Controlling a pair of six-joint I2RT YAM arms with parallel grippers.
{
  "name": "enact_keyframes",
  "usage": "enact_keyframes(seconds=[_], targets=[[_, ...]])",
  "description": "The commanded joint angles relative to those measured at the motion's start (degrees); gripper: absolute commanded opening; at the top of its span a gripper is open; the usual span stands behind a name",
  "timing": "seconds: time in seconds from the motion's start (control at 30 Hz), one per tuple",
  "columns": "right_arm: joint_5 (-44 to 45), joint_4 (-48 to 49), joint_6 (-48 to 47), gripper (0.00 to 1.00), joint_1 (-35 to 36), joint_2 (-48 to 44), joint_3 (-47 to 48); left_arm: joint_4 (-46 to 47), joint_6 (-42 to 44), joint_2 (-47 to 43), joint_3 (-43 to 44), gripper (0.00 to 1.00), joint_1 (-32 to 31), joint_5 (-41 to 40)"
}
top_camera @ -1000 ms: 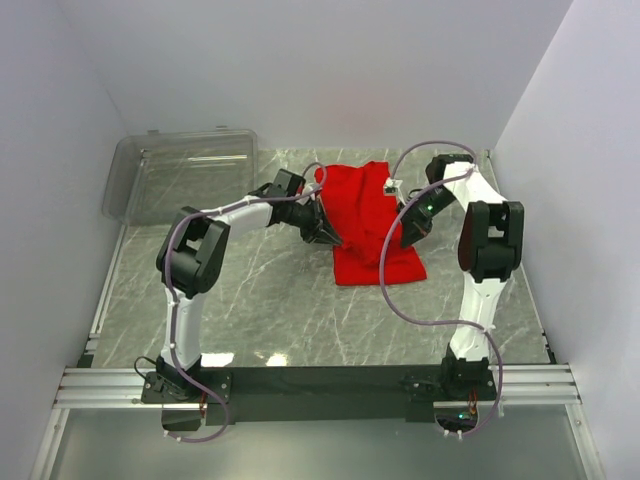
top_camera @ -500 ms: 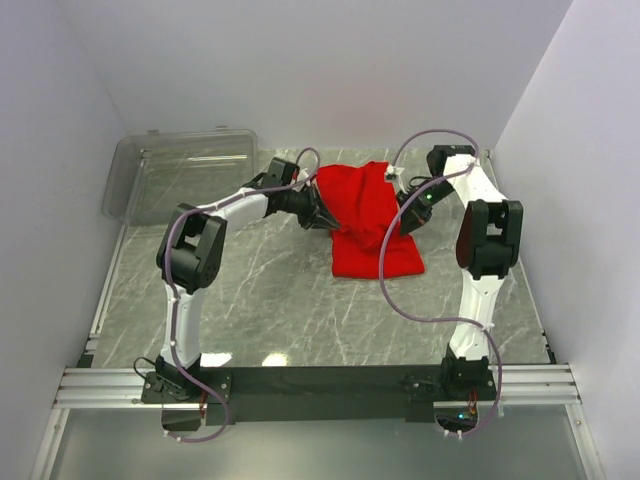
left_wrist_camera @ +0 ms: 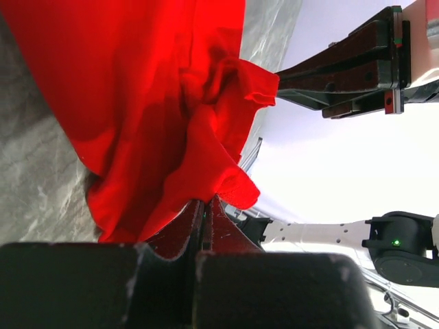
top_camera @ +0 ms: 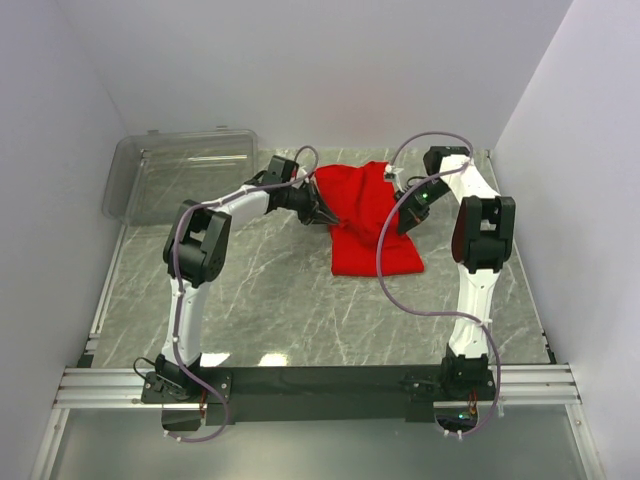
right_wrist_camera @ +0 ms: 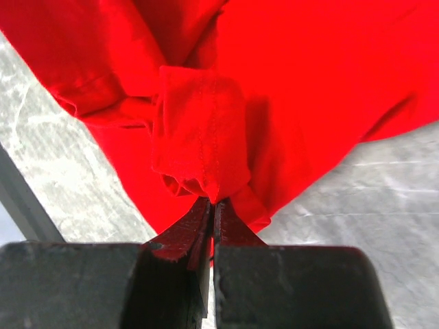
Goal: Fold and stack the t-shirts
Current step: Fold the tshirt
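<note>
— Grey marble table (top_camera: 270, 300), is it the biggest thing in the view from above?

— Yes. It fills the floor between the white walls, and the two arms stand at its near edge.

— And after the table?

— The clear plastic bin (top_camera: 180, 180). It sits at the far left corner, well apart from the cloth.

— Where is the t-shirt (top_camera: 365, 215)?

— It is on the table, toward the far side and a little right of the middle, between the two arms. It is plain bright red. The near part lies flat on the marble. The far part is bunched and wrinkled.

— What does the left pincer (top_camera: 322, 215) do?

— It is at the left edge of the t-shirt. In the left wrist view its fingers (left_wrist_camera: 195, 219) are pressed together, and a fold of red cloth comes out from their tips. So it is clenched on the t-shirt.

— And the right pincer (top_camera: 408, 215)?

— It is the same at the right edge. In the right wrist view the fingers (right_wrist_camera: 195, 219) are closed tight on a small hemmed fold of the red cloth.
</note>
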Motion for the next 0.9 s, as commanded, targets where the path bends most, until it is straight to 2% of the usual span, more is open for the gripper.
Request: enact_keyframes(seconds=[0.0, 0.1, 0.13, 0.2, 0.23, 0.3, 0.37, 0.43, 0.6, 0.7, 0.73, 0.77, 0.87], targets=[[0.0, 2.1, 2.9, 0.0, -0.3, 0.7, 3.6, 0.9, -0.4, 1.2, 3.3, 0.01, 0.7, -0.4], [1.0, 5.6, 7.3, 0.16, -0.3, 0.2, 4.1, -0.9, -0.2, 1.8, 4.7, 0.01, 0.8, -2.3], [1.2, 6.7, 8.6, 0.35, -0.3, -0.1, 4.1, -1.6, 0.4, 1.8, 5.1, 0.02, 0.8, -3.7], [1.4, 9.7, 11.8, 0.62, -0.2, -0.9, 4.3, -2.8, 1.2, 1.1, 6.0, 0.17, 1.0, -5.8], [1.6, 10.2, 12.6, 0.85, -0.3, -1.5, 4.5, -4.2, 2.5, 0.5, 6.3, 0.24, 1.0, -7.1], [2.1, 12.3, 15.1, 0.86, -0.3, -2.5, 4.9, -4.8, 3.6, -1.8, 6.0, 0.33, 1.0, -10.6], [2.6, 13.9, 16.3, 0.93, -0.3, -4.0, 4.6, -6.1, 5.5, -4.6, 5.4, 0.45, 1.1, -13.5], [1.8, 15.7, 16.6, 0.93, -0.2, -6.5, 3.7, -6.3, 7.6, -7.5, 4.6, 0.51, 1.0, -14.7], [0.0, 23.7, 19.3, 0.94, -1.8, -15.2, -3.8, -5.4, 12.2, -13.7, 0.5, 0.52, 1.0, -17.6], [-8.0, 18.4, 11.9, 0.94, -1.9, -16.8, -4.1, -4.6, 14.2, -16.7, -2.6, 0.5, 1.0, -15.4], [-10.4, 11.3, 8.3, 0.93, -1.7, -16.7, -3.6, -4.4, 14.5, -17.7, -3.4, 0.49, 1.0, -14.5], [-13.0, 8.6, 2.2, 0.93, -1.1, -16.1, -3.2, -3.6, 14.8, -18.2, -5.7, 0.48, 1.0, -13.3], [-11.8, 3.1, -3.5, 0.95, 1.3, -14.8, -5.8, -3.3, 16.0, -20.2, -10.1, 0.46, 0.8, -12.3]])
